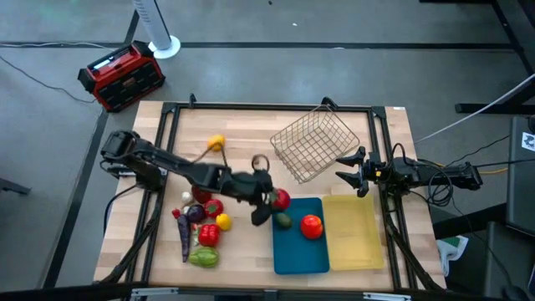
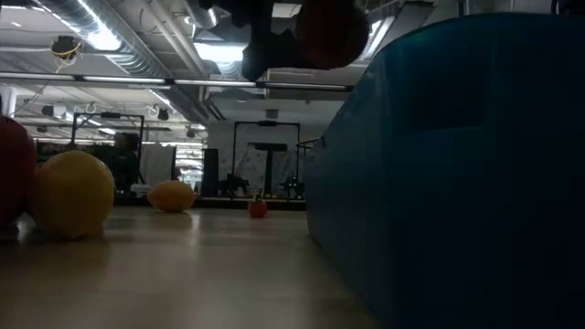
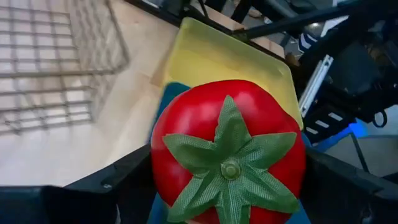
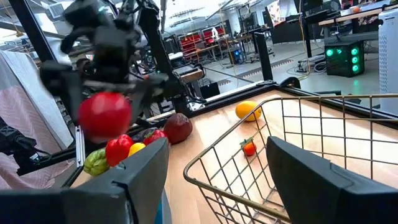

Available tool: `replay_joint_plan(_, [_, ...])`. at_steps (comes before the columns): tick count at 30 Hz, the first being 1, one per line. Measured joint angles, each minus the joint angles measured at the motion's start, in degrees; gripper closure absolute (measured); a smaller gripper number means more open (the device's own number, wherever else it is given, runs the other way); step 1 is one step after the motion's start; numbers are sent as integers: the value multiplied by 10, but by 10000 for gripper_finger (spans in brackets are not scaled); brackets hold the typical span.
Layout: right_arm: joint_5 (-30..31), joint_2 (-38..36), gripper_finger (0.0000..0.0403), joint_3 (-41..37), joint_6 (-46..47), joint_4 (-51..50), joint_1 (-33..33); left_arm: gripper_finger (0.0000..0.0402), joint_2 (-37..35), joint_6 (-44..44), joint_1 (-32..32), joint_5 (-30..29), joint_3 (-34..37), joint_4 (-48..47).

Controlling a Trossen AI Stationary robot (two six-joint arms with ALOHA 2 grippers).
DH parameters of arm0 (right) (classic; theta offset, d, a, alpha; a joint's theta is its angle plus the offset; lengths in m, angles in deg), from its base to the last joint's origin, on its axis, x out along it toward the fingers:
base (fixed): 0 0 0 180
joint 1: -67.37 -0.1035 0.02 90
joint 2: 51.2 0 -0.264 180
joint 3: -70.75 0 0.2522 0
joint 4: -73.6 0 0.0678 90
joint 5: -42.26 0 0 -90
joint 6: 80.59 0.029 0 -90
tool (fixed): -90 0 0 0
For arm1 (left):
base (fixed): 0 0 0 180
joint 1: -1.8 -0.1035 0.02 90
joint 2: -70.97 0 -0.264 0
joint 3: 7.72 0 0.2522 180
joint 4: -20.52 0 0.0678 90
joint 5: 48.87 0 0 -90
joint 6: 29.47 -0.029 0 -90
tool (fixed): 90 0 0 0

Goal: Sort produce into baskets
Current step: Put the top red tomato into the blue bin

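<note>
From above, the left gripper [image 1: 269,203] reaches across the wooden table [image 1: 251,242] and is clamped on a round, glossy red tomato [image 1: 281,199], held just over the far-left corner of the flat blue rectangular tray [image 1: 292,255]. That tray already carries a second red tomato [image 1: 312,226] and a small dark green fruit [image 1: 284,221]. Touching its right side lies the pale yellow rectangular tray [image 1: 354,234], and behind both stands the silver wire-mesh basket [image 1: 315,144], tilted. Left of the blue tray sits a cluster of produce [image 1: 201,226]: red, yellow, green and dark purple pieces packed close. A yellow-orange fruit [image 1: 216,143] lies apart, farther back. The right gripper [image 1: 349,170] waits beside the basket, fingers spread apart, holding nothing. A red-and-black box [image 1: 120,75] stands on the floor beyond the table.

At table level, the blue tray's wall [image 2: 457,174] fills the right side; the held tomato [image 2: 329,32] hangs dark above its edge. A yellow ball-shaped fruit [image 2: 73,194] rests at left.

The left wrist view shows the tomato [image 3: 227,149] close up: smooth, shiny red skin with a green, star-shaped fabric-like calyx, pinched between the two dark fingers [image 3: 112,186], with the yellow tray [image 3: 230,62] beyond it.

In the right wrist view, the tomato [image 4: 104,115] hangs in the other arm's grip, past the basket's rim [image 4: 249,134].
</note>
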Motion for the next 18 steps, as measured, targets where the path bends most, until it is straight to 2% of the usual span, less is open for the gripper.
replay_joint_plan(9, [0, 0, 134, 0, 0, 0, 0, 85, 110, 3, 51, -9, 0, 169])
replay_joint_plan(18, [0, 0, 134, 0, 0, 0, 0, 84, 154, 5, 58, -10, 0, 168])
